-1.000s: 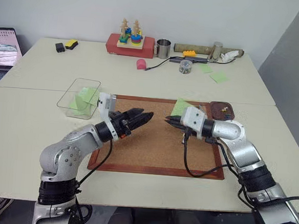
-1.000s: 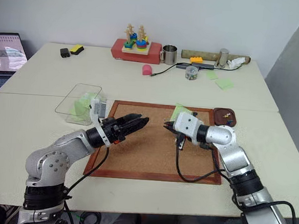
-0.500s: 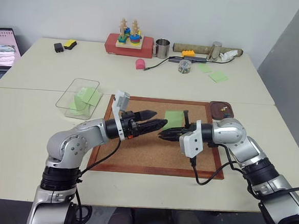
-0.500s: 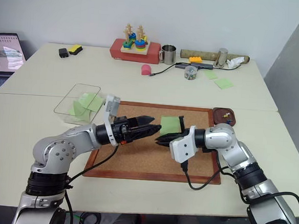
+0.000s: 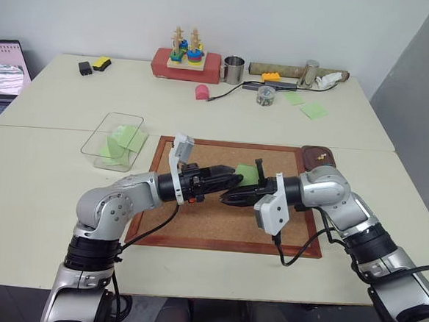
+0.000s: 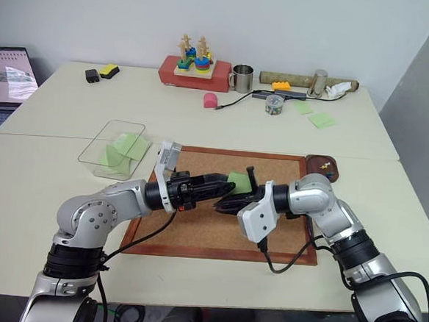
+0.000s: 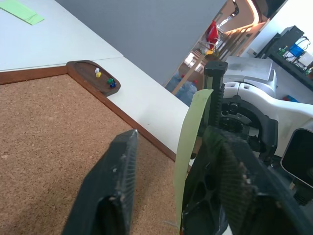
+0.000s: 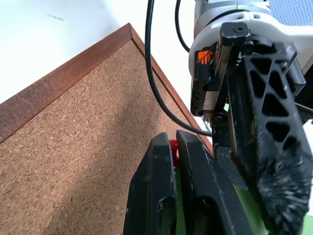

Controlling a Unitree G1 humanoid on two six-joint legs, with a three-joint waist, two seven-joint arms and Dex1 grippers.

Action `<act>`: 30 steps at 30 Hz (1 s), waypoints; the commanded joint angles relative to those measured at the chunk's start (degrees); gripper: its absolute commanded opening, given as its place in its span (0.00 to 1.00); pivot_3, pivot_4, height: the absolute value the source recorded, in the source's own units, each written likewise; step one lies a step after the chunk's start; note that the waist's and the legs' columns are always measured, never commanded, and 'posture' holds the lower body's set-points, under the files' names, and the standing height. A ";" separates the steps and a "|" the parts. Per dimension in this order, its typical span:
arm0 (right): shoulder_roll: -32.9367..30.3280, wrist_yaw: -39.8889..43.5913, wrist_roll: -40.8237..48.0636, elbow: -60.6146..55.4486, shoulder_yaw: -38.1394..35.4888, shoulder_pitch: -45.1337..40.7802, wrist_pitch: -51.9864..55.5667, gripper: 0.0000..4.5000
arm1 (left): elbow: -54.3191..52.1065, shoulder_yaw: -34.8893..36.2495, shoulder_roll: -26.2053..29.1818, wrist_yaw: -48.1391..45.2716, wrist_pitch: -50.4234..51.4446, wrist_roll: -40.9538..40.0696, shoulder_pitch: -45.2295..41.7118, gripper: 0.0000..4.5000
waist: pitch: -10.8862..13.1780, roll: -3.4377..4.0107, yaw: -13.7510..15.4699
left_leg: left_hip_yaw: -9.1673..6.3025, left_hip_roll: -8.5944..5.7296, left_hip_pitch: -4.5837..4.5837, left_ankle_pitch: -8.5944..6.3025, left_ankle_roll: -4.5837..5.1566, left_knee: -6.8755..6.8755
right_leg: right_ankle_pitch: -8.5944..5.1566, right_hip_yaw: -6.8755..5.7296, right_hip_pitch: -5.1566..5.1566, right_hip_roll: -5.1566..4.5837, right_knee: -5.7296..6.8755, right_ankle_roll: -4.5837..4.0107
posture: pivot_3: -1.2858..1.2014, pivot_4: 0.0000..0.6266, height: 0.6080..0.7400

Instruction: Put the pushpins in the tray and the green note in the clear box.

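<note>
Above the corkboard [image 5: 196, 219], we see the right gripper [image 5: 228, 199] with fingers pressed together, pinching the green note [image 7: 191, 132] edge-on. The left gripper [image 7: 171, 186] stands spread, the note between its fingers, beside one pad.

The thin lime-green note [image 6: 239, 181] is standing on edge above the corkboard, pushpins [image 7: 105, 79] are lying in the dark brown tray [image 7: 84, 74], and the clear box [image 5: 105, 145] is holding green sheets
</note>
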 commanded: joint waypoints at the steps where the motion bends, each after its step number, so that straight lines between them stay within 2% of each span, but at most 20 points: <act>1: 0.40 -0.30 1.03 -2.46 -0.33 -0.55 -0.28 0.00 | -1.97 -0.38 0.23 -1.42 -0.83 -0.52 -0.71 0.30 | 0.00 0.00 0.00 | 0.00 0.00 0.00 0.00 0.00 0.00 | 0.00 0.00 0.00 0.00 0.00 0.00 | 0.52 0.24 1.00; 6: 0.81 -0.19 0.97 -1.92 -0.23 -1.18 -0.42 0.00 | -2.32 -0.43 -0.01 -1.72 -1.02 -0.64 -0.82 0.13 | 0.00 0.00 0.00 | 0.00 0.00 0.00 0.00 0.00 0.00 | 0.00 0.01 0.00 0.00 0.00 0.00 | 0.52 0.24 1.00; 7: 0.84 -0.13 1.01 -1.94 -0.25 -1.25 -0.43 0.00 | -2.42 -0.45 -0.05 -1.62 -1.24 -0.44 -0.76 0.04 | 0.00 0.00 0.00 | 0.00 0.00 0.00 0.00 0.00 0.00 | 0.00 0.01 0.00 0.00 0.00 0.00 | 0.52 0.24 1.00; 9: 0.85 0.01 1.03 -1.83 -0.28 -1.47 -0.69 0.00 | -2.56 -0.42 -0.08 -1.44 -1.34 -0.34 -0.68 0.01 | 0.00 0.00 0.00 | 0.00 0.00 0.00 0.00 0.00 0.00 | 0.00 0.00 0.00 0.00 0.01 0.00 | 0.52 0.24 1.00; 12: 0.75 -0.03 1.15 -1.54 -0.80 -2.02 -0.56 0.00 | -2.57 -0.41 -0.01 -0.12 -2.84 1.49 0.05 0.00 | 0.00 0.00 0.00 | 0.00 0.00 0.00 0.00 0.00 0.00 | 0.00 0.00 0.00 0.00 0.01 0.00 | 0.52 0.24 1.00; 17: -0.26 -0.06 3.76 -3.23 -3.15 -2.72 1.57 0.00 | 2.00 0.23 0.27 6.31 -8.36 9.77 -0.25 0.00 | 0.00 0.00 0.05 | 0.00 0.00 0.02 0.00 0.00 0.00 | 0.00 0.01 0.01 0.00 0.01 -0.01 | 0.52 0.24 1.00; 24: -0.33 -2.30 7.84 -7.35 -7.02 -2.41 7.74 0.00 | 3.69 2.66 -0.59 9.48 -12.26 12.57 0.18 0.00 | 0.00 0.00 0.22 | -0.01 0.00 -0.01 0.00 0.00 0.00 | 0.01 -0.01 0.00 -0.02 0.00 -0.01 | 0.52 0.24 1.00; 28: 0.43 -7.85 10.29 -7.15 -12.51 -1.55 17.71 0.00 | 2.41 4.22 -1.29 10.75 -11.37 10.87 0.23 0.00 | 0.00 0.00 0.52 | 0.00 0.00 0.00 0.00 0.00 0.01 | 0.01 -0.01 0.00 -0.03 0.02 -0.01 | 0.52 0.24 1.00; 30: 0.99 -12.92 12.77 -5.97 -17.18 -0.37 27.64 0.00 | -0.37 5.36 -1.91 11.12 -9.08 7.81 0.07 0.00 | 0.00 0.00 0.81 | -0.01 -0.01 -0.01 0.00 0.00 0.02 | 0.01 -0.01 0.00 -0.04 0.02 -0.02 | 0.52 0.24 1.00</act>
